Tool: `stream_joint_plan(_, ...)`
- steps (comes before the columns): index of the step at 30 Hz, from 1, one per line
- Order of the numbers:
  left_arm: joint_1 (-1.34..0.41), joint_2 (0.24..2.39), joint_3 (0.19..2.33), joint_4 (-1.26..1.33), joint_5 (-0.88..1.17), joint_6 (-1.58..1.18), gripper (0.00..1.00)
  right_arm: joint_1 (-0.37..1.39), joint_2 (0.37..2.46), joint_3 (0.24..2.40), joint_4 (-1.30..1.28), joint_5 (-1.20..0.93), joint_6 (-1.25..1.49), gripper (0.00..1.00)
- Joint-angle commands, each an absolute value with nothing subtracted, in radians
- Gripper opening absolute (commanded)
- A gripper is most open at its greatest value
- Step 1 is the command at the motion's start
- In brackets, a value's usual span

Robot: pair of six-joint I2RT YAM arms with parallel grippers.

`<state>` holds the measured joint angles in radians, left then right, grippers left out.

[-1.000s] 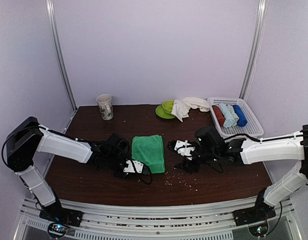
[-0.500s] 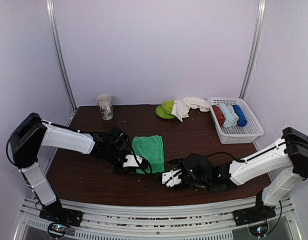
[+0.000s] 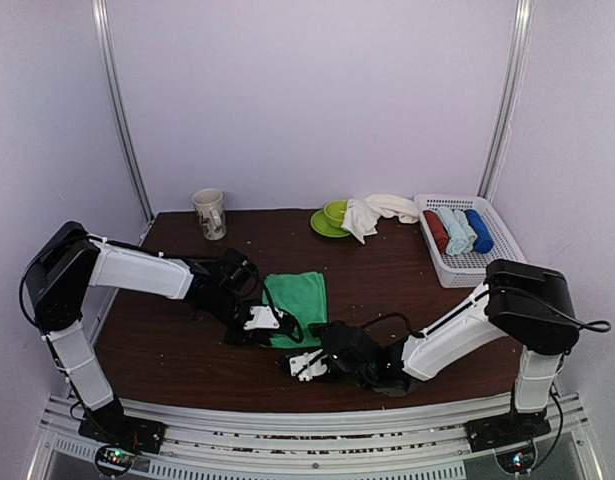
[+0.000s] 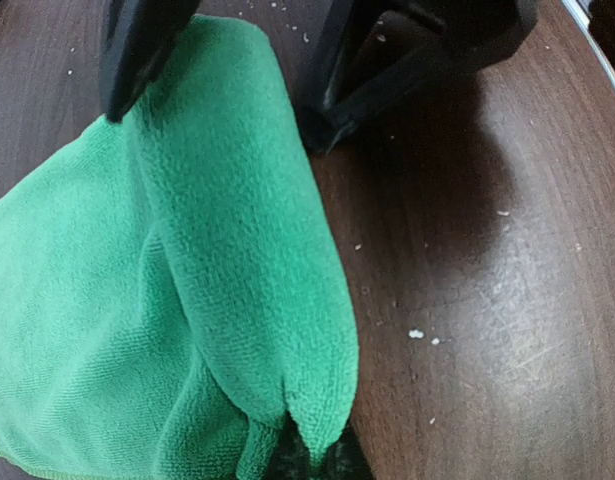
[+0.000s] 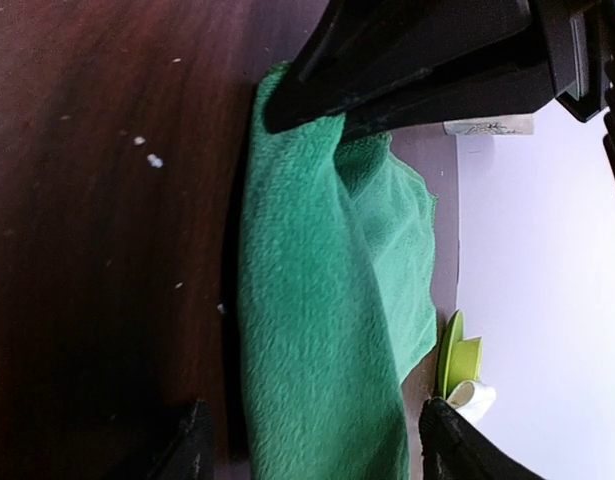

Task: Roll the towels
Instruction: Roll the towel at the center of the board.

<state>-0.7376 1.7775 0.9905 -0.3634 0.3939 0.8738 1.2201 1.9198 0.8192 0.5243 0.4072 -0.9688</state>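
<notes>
Top external view: the dark surface [image 3: 157, 345] carries the green towel [image 3: 299, 295] near its middle, just ahead of both arms. The cream-white towel [image 3: 377, 210] lies crumpled at the back, draped against a green bowl [image 3: 334, 212].

The left claw [image 4: 307, 462] is pinched tight on one end of a raised fold along the green towel's near edge. The right claw [image 5: 312, 415] is spread wide, one finger on each side of the fold's other end, gripping nothing. Whether its fingers touch the cloth I cannot quite tell.

As I judge it, the thin pinch could slip, or a one-sided pull could turn the roll into a cone. The two claws are close and could knock together.

A white basket [image 3: 497, 262] of finished rolls and a mug [image 3: 209, 213] sit well clear; scattered crumbs lie right beside the green towel.
</notes>
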Motion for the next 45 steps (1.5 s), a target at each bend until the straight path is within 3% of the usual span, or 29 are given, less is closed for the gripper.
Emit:
stream_joint_plan(1,-0.734,1.802,0.992,-0.442,0.431,0.893,0.0,1.226,2.006,0.882,0.553,0.503,-0.993,0.7)
stream_joint_plan(3,-0.732,1.8,0.992,-0.442,0.431,0.894,0.0,1.226,2.028,0.904,0.54,0.51,-0.986,0.66)
stream_joint_plan(6,-0.729,1.797,0.987,-0.442,0.432,0.896,0.0,1.225,2.031,0.918,0.512,0.503,-0.961,0.53)
stream_joint_plan(9,-0.724,1.794,0.982,-0.442,0.43,0.898,0.0,1.225,2.021,0.925,0.465,0.483,-0.931,0.32)
stream_joint_plan(13,-0.72,1.774,0.972,-0.441,0.421,0.904,0.0,1.217,2.009,0.95,0.366,0.439,-0.873,0.12)
stream_joint_plan(17,-0.719,1.734,0.941,-0.424,0.406,0.911,0.0,1.204,1.996,0.983,0.259,0.377,-0.804,0.03)
stream_joint_plan(25,-0.72,1.668,0.88,-0.394,0.376,0.926,0.0,1.163,1.971,1.046,0.094,0.233,-0.667,0.0)
stream_joint_plan(35,-0.718,1.557,0.8,-0.289,0.322,0.906,0.43,1.108,1.983,1.152,-0.126,0.039,-0.552,0.0)
stream_joint_plan(45,-0.719,1.313,0.563,-0.009,0.231,0.922,0.47,1.033,2.083,1.366,-0.404,-0.202,-0.464,0.0)
